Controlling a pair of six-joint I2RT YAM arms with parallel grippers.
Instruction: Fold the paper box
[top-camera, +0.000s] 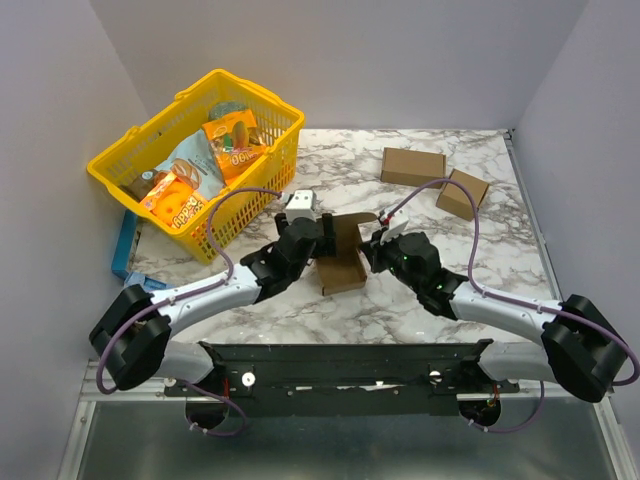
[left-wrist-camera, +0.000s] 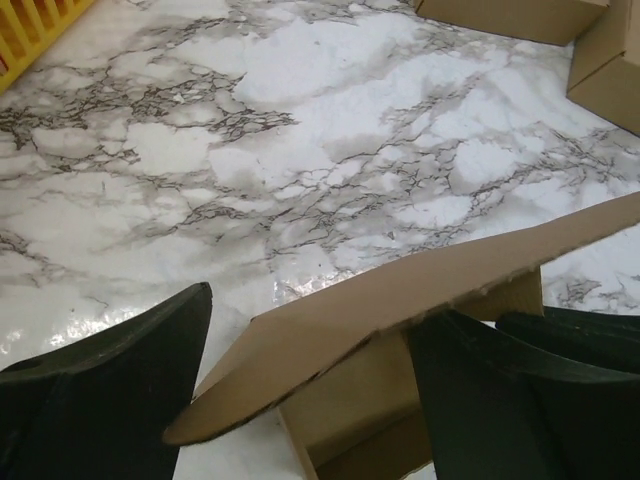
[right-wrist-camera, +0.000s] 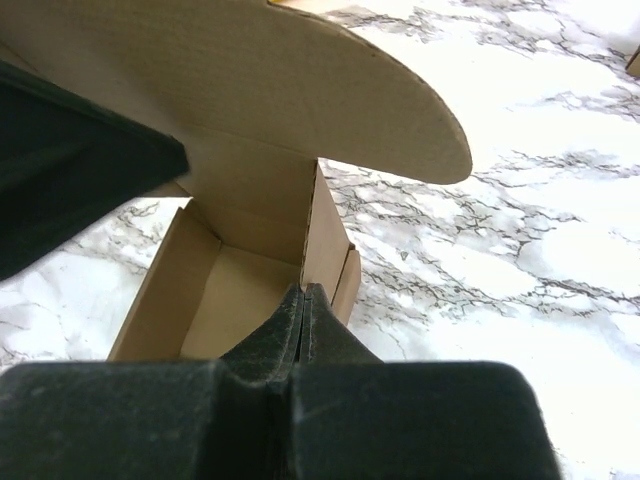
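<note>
Two robot arms meet over the paper box (top-camera: 341, 272), which is held above the centre of a white, grey-veined marble bench (top-camera: 340, 165). Its shallow tray hangs open-topped above the stone, held by the right hand, and a broad rounded flap stands up from the tray's 12 o'clock edge.

The left hand (top-camera: 320, 238) reaches in from 9 o'clock. In its wrist view the two dark fingers (left-wrist-camera: 110, 380) are spread wide either side of the raised flap, with bare bench showing between the left finger and the cardboard. The right hand (right-wrist-camera: 303, 300) comes in from 3 o'clock, its fingers pressed together into a thin seam that pinches the upper edge of the tray's side wall.

A yellow plastic basket (top-camera: 275, 155) full of snack packets (top-camera: 190, 175) stands at 10 o'clock, well apart from the box, with a flat blue object (top-camera: 125, 245) beside it at the bench's left edge. At 1 o'clock lie a long cardboard cuboid (top-camera: 412, 166) and, just beside it, a squarish one (top-camera: 462, 193). Plain pale walls (top-camera: 350, 60) enclose the bench on three sides. The marble's glossy surface catches a patch of glare near the left hand.
</note>
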